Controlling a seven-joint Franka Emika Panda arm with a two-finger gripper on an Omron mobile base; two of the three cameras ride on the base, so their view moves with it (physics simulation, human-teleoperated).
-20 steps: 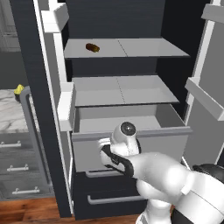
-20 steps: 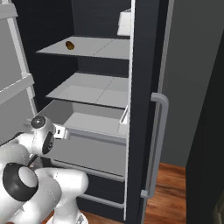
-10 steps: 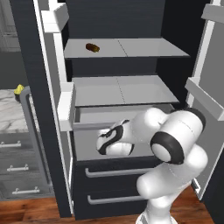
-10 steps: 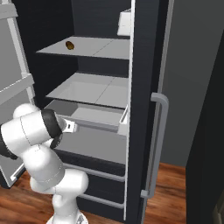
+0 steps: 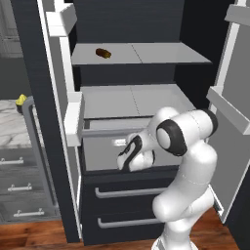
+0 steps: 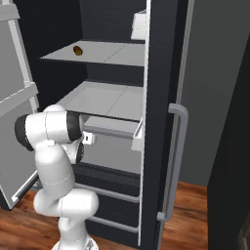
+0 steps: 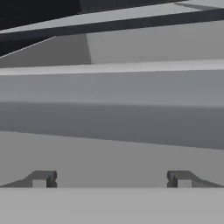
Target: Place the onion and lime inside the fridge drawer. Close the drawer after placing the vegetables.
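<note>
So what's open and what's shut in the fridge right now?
fridge drawer: almost pushed in, front nearly flush.
gripper: fingers wide apart, holding nothing, right up against the drawer front.
fridge doors: both swung open.
dark lower drawers: shut.
small brown item: lying on the top shelf.

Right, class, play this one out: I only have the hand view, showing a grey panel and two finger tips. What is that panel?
Observer: It's the plain front of the fridge drawer. The gripper is right at it, tips apart.
Operator: Is the drawer shut?
Observer: Not quite. In the left base view a narrow strip of its inside shows under the shelf.
Operator: Anything higher up?
Observer: A small brown item lies on the top shelf.
</note>
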